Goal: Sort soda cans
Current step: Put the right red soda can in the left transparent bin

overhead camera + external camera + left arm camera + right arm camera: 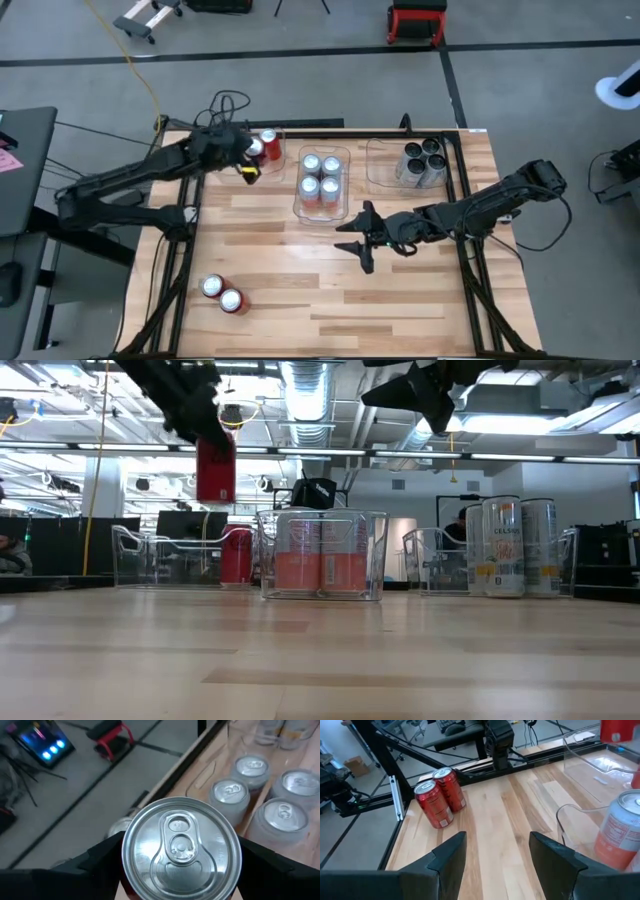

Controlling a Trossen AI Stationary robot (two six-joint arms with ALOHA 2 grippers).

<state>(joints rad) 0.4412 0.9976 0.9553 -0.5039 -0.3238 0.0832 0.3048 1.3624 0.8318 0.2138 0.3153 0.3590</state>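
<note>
My left gripper point(250, 152) is shut on a red soda can point(215, 468), high over the far-left clear bin point(150, 555). A second red can point(236, 555) stands inside that bin. The middle bin point(344, 152) holds several silver-topped cans point(321, 178) with light orange bodies. The right bin point(375, 165) holds several pale and dark cans point(422, 160). Two red cans point(221, 294) stand upright near the table's near-left corner and also show in the right wrist view point(440, 795). My right gripper point(360, 240) hangs open above the table's middle, touching nothing. My left gripper pinches the red can's upper body point(127, 887) between its two fingers point(100, 860), one on each side just under the silver top point(181, 847). The fingers come from the left at a slant, more sideways than down. The can hangs upright below them, lifted clear above the far-left bin.
Black metal rails point(185, 250) run along the table's left, right and far edges. Bare wood point(330, 300) spreads across the table's near half. The three bins stand in a row along the far edge. Cables point(225, 105) lie beyond the far-left corner.
</note>
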